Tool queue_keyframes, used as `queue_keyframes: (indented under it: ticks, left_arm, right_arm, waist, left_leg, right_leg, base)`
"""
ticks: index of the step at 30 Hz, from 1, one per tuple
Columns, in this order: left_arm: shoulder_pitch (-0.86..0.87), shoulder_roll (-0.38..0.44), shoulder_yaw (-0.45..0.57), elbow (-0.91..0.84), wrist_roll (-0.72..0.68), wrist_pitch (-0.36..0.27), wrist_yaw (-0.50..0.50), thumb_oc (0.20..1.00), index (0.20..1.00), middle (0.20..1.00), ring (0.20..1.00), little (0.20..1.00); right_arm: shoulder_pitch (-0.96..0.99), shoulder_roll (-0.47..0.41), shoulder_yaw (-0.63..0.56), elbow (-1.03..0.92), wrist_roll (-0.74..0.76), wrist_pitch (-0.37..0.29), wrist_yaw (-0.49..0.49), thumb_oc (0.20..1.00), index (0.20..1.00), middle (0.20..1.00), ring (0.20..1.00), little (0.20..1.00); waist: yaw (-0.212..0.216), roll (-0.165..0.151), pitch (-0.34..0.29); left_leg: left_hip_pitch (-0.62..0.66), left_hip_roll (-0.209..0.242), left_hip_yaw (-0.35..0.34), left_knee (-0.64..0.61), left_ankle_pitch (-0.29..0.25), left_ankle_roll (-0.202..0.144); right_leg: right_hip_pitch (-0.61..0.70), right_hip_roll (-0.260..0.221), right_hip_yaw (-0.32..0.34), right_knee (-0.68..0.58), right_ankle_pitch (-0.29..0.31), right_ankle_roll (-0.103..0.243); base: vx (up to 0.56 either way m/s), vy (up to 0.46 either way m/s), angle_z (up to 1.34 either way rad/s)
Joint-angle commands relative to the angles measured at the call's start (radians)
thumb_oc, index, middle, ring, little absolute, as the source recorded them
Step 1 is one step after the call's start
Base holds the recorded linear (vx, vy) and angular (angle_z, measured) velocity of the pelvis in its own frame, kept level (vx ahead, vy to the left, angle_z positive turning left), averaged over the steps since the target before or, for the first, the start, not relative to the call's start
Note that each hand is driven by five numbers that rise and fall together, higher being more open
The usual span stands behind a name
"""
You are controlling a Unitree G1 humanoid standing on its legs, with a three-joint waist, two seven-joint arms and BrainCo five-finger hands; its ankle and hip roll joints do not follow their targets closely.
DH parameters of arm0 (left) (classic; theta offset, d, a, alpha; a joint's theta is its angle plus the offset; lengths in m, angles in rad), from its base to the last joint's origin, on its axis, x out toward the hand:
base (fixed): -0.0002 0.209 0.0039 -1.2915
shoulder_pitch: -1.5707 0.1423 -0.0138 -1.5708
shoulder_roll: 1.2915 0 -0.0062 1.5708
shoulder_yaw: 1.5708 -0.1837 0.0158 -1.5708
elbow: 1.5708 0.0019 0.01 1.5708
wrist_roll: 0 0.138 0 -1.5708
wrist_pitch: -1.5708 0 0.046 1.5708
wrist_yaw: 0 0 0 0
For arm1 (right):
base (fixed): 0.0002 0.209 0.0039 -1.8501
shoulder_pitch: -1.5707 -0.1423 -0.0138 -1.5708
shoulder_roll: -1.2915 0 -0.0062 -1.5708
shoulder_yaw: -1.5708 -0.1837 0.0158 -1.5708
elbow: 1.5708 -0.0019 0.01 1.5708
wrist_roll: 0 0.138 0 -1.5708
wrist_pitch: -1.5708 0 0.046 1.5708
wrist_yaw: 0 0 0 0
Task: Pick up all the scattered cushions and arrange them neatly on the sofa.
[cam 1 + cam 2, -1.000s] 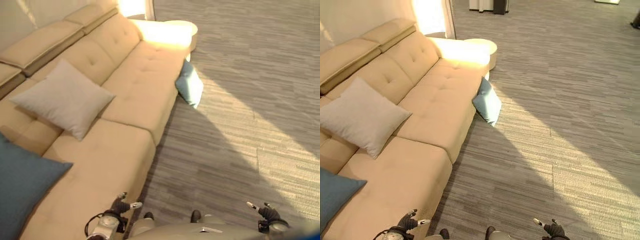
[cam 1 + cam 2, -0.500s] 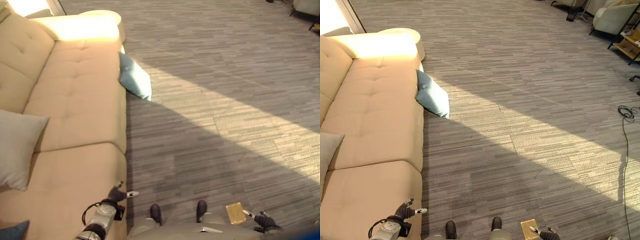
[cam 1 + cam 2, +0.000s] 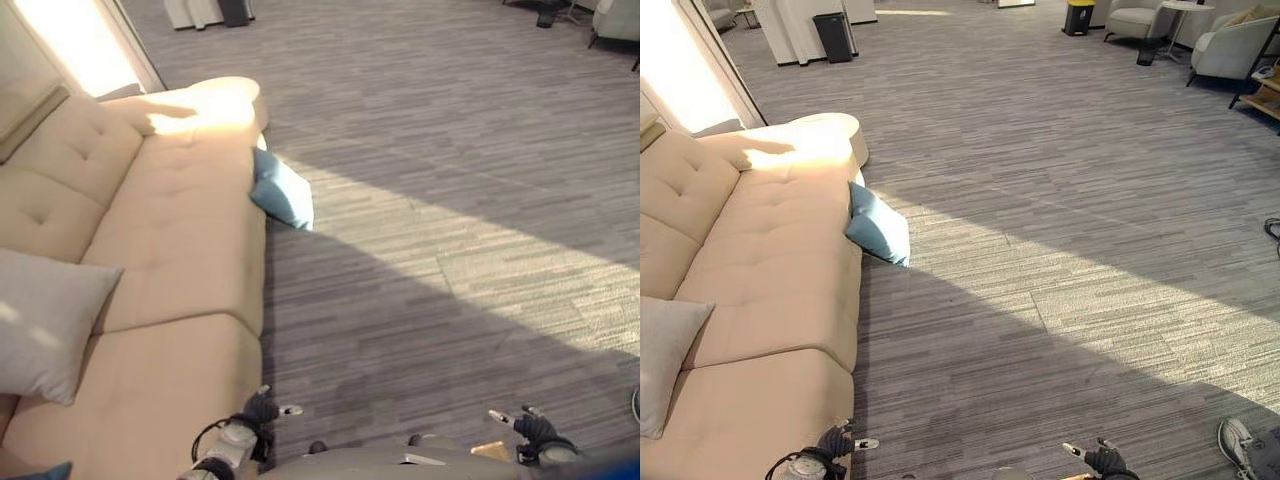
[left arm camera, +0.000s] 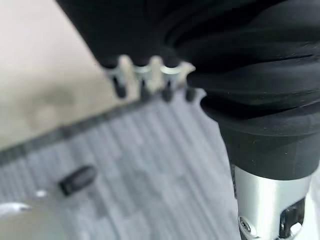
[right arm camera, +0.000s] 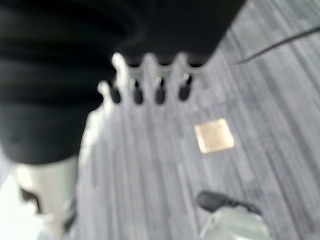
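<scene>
Left eye view: both hands, left hand (image 3: 262,408) and right hand (image 3: 531,428), hang empty with fingers relaxed. A blue cushion (image 3: 282,191) leans on the sofa (image 3: 180,215), well ahead of the fingers (walk close first, then clasp its edges).

Left hand (image 4: 150,75), right hand (image 5: 150,80): blk ribbed covers, silver fingers w/ dark tips.
</scene>
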Motion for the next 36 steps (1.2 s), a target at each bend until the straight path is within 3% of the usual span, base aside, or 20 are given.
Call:
queue_keyframes:
  ticks: [1, 11, 14, 16, 18, 20, 21, 24, 27, 29, 32, 33, 34, 36]
  left_arm:
    - [-0.041, 0.022, 0.032, -0.018, -0.014, -0.025, -0.006, 1.000, 1.000, 1.000, 1.000, 1.000]
    - [-0.041, 0.034, 0.032, -0.045, -0.018, -0.029, -0.004, 1.000, 1.000, 1.000, 1.000, 1.000]
    - [-0.022, 0.041, 0.017, -0.106, -0.018, -0.035, -0.003, 1.000, 1.000, 1.000, 1.000, 1.000]
    - [-0.019, 0.042, 0.017, -0.114, -0.028, -0.032, -0.002, 1.000, 1.000, 1.000, 1.000, 1.000]
    - [-0.026, 0.048, 0.017, -0.118, -0.039, -0.032, -0.003, 1.000, 1.000, 1.000, 1.000, 1.000]
    - [-0.026, 0.048, 0.015, -0.118, -0.038, -0.031, -0.003, 1.000, 1.000, 1.000, 1.000, 1.000]
    - [-0.034, 0.047, 0.018, -0.112, -0.044, -0.034, -0.002, 1.000, 1.000, 1.000, 1.000, 1.000]
    - [-0.048, 0.046, 0.016, -0.088, -0.050, -0.035, 0.000, 1.000, 1.000, 1.000, 1.000, 1.000]
    - [-0.063, 0.041, 0.008, -0.079, -0.046, -0.039, 0.003, 1.000, 1.000, 1.000, 1.000, 1.000]
    - [-0.058, 0.027, -0.002, -0.080, -0.058, -0.044, 0.000, 1.000, 1.000, 1.000, 1.000, 1.000]
    - [-0.057, 0.018, -0.012, -0.077, -0.061, -0.043, -0.004, 1.000, 1.000, 1.000, 1.000, 1.000]
    - [-0.065, 0.016, -0.022, -0.076, -0.053, -0.041, -0.003, 1.000, 1.000, 1.000, 1.000, 1.000]
    - [-0.066, 0.015, -0.032, -0.091, -0.052, -0.037, -0.005, 1.000, 1.000, 1.000, 1.000, 1.000]
    - [-0.070, 0.015, -0.036, -0.088, -0.053, -0.034, -0.002, 1.000, 1.000, 1.000, 1.000, 1.000]
  right_arm:
    - [-0.038, -0.001, 0.032, 0.009, -0.034, -0.026, -0.009, 1.000, 1.000, 1.000, 1.000, 1.000]
    - [-0.059, -0.013, 0.047, 0.008, -0.077, -0.012, -0.013, 1.000, 1.000, 1.000, 1.000, 1.000]
    - [-0.066, -0.015, 0.058, -0.012, -0.101, -0.005, -0.009, 1.000, 1.000, 1.000, 1.000, 1.000]
    - [-0.084, -0.015, 0.067, -0.009, -0.104, 0.000, -0.005, 1.000, 1.000, 1.000, 1.000, 1.000]
    - [-0.089, -0.011, 0.074, -0.013, -0.103, -0.001, -0.006, 1.000, 1.000, 1.000, 1.000, 1.000]
    - [-0.089, -0.009, 0.076, -0.011, -0.101, -0.001, -0.007, 1.000, 1.000, 1.000, 1.000, 1.000]
    - [-0.093, -0.011, 0.080, -0.013, -0.096, -0.003, -0.010, 1.000, 1.000, 1.000, 1.000, 1.000]
    - [-0.099, -0.008, 0.090, -0.007, -0.094, -0.004, -0.010, 1.000, 1.000, 1.000, 1.000, 1.000]
    - [-0.086, 0.002, 0.093, 0.003, -0.087, -0.005, -0.008, 1.000, 1.000, 1.000, 1.000, 1.000]
    - [-0.070, 0.004, 0.094, -0.001, -0.072, -0.022, -0.010, 1.000, 1.000, 1.000, 1.000, 1.000]
    - [-0.067, 0.002, 0.092, 0.001, -0.058, -0.032, -0.009, 1.000, 1.000, 1.000, 1.000, 1.000]
    - [-0.067, 0.002, 0.087, -0.001, -0.046, -0.035, -0.012, 1.000, 1.000, 1.000, 1.000, 1.000]
    - [-0.064, -0.002, 0.094, -0.012, -0.043, -0.041, -0.014, 1.000, 1.000, 1.000, 1.000, 1.000]
    - [-0.059, -0.005, 0.099, -0.013, -0.040, -0.034, -0.015, 1.000, 1.000, 1.000, 1.000, 1.000]
  waist:
    - [0.001, -0.066, 0.017]
    - [0.013, -0.067, 0.037]
    - [0.036, -0.067, 0.070]
    - [0.035, -0.068, 0.096]
    - [0.033, -0.062, 0.113]
    - [0.031, -0.062, 0.116]
    - [0.022, -0.062, 0.116]
    - [0.011, -0.068, 0.117]
    - [0.003, -0.080, 0.108]
    - [-0.003, -0.080, 0.084]
    - [-0.007, -0.075, 0.081]
    - [-0.009, -0.077, 0.085]
    - [-0.002, -0.088, 0.101]
    - [0.004, -0.100, 0.117]
  left_leg:
    - [0.039, -0.042, -0.032, -0.004, -0.059, -0.001]
    - [0.028, -0.054, -0.024, 0.028, -0.085, 0.014]
    - [0.001, -0.076, -0.062, 0.089, -0.126, 0.045]
    - [0.003, -0.089, -0.075, 0.101, -0.133, 0.062]
    - [0.002, -0.088, -0.080, 0.106, -0.136, 0.070]
    - [0.014, -0.089, -0.084, 0.102, -0.142, 0.070]
    - [0.050, -0.093, -0.089, 0.074, -0.152, 0.062]
    - [0.084, -0.088, -0.090, 0.048, -0.161, 0.047]
    - [0.107, -0.083, -0.124, 0.042, -0.179, 0.033]
    - [0.110, -0.052, -0.132, 0.073, -0.188, 0.007]
    - [0.071, -0.027, -0.135, 0.170, -0.152, -0.026]
    - [0.020, -0.002, -0.129, 0.266, -0.091, -0.050]
    - [-0.060, 0.019, -0.128, 0.430, -0.027, -0.051]
    - [-0.115, 0.030, -0.110, 0.513, 0.000, -0.040]
  right_leg:
    - [0.160, 0.018, 0.055, -0.300, 0.161, 0.084]
    - [0.140, -0.001, 0.064, -0.278, 0.171, 0.099]
    - [0.066, -0.027, 0.080, -0.135, 0.172, 0.119]
    - [-0.003, -0.043, 0.103, -0.013, 0.246, 0.142]
    - [-0.056, -0.034, 0.116, 0.067, 0.246, 0.142]
    - [-0.070, -0.031, 0.107, 0.066, 0.235, 0.130]
    - [-0.083, -0.027, 0.057, -0.034, 0.219, 0.111]
    - [-0.098, -0.021, 0.016, -0.143, 0.237, 0.109]
    - [-0.075, -0.003, 0.035, -0.219, 0.245, 0.111]
    - [-0.047, 0.018, 0.050, -0.216, 0.233, 0.088]
    - [-0.013, 0.038, 0.046, -0.223, 0.206, 0.061]
    - [0.008, 0.046, 0.039, -0.227, 0.195, 0.042]
    - [0.049, 0.058, 0.028, -0.250, 0.179, 0.011]
    - [0.089, 0.066, 0.021, -0.268, 0.155, -0.009]
  base:
    - [0.00, 0.000, 0.00]
    - [-0.01, 0.023, -0.02]
    - [-0.01, 0.126, -0.24]
    - [0.01, 0.105, -0.24]
    - [0.02, 0.067, -0.44]
    - [0.17, -0.011, -0.09]
    - [0.25, -0.053, -0.08]
    - [0.26, -0.165, -0.10]
    - [0.25, -0.216, 0.27]
    - [0.28, -0.316, 0.56]
    - [0.15, -0.243, 0.29]
    - [0.11, -0.291, 0.32]
    - [0.17, -0.375, 0.49]
    - [0.14, -0.245, 0.41]
